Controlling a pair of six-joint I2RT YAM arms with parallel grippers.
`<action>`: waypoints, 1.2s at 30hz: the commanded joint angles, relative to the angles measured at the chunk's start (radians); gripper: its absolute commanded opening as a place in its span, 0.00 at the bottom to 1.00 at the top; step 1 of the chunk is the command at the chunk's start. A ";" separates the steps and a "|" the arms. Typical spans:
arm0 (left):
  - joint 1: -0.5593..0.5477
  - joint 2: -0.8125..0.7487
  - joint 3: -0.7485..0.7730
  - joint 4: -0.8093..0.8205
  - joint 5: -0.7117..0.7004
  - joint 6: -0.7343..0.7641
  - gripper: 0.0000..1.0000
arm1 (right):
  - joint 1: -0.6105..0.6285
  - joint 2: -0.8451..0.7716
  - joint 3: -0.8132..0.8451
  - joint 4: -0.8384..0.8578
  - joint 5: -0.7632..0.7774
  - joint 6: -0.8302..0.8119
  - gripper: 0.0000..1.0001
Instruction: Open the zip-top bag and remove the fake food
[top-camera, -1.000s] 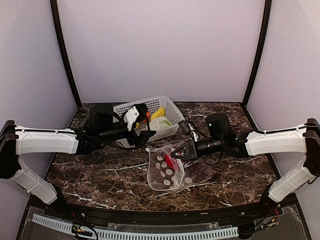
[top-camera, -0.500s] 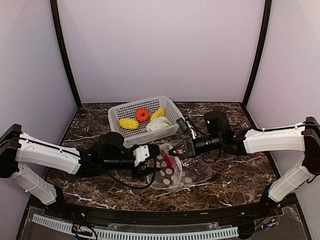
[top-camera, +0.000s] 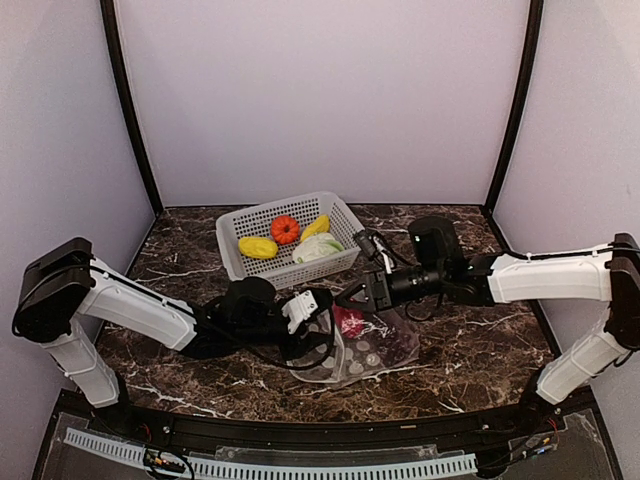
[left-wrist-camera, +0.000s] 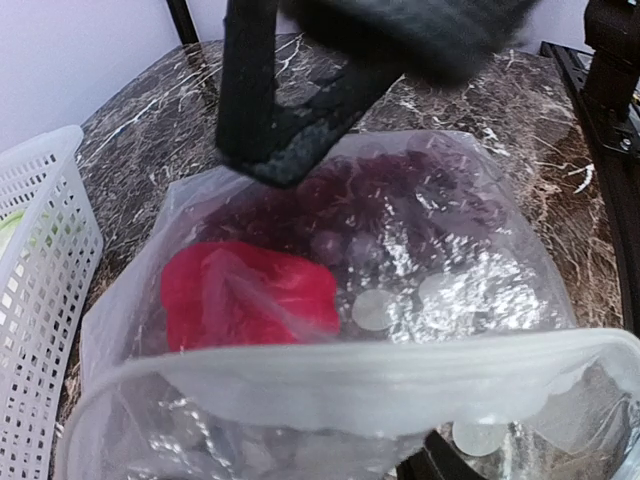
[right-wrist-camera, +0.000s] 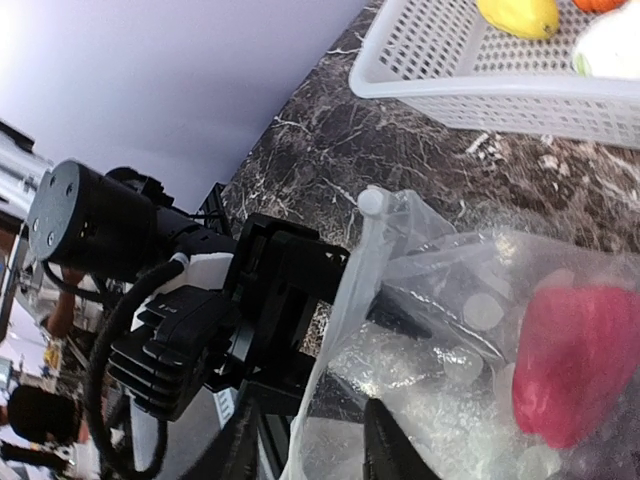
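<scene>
Slippage worries us: right jaws are opening at the zip-top bag (top-camera: 375, 345), mouth open on the surface (top-camera: 460, 340); whether left jaws hold it we cannot tell. A lost grip would collapse it over the red fake food (left-wrist-camera: 245, 295).

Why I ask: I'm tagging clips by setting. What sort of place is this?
Likely a robot test booth, not a kitchen: plain lilac walls box in a marble-look tabletop, two robot arms work over it, and the white basket and zip-top bag hold toy food.

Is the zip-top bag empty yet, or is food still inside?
Not empty: a red piece and purple grapes show through the zip-top bag and its clear plastic.
</scene>
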 joint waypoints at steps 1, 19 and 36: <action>-0.001 0.046 0.044 0.041 -0.054 -0.030 0.51 | -0.034 -0.052 0.010 -0.037 0.023 -0.018 0.49; 0.000 0.118 0.033 0.108 -0.122 -0.090 0.66 | -0.259 -0.058 -0.001 -0.292 0.165 -0.127 0.71; 0.015 0.171 0.047 0.151 -0.146 -0.161 0.77 | -0.329 0.188 0.031 -0.160 0.072 -0.158 0.56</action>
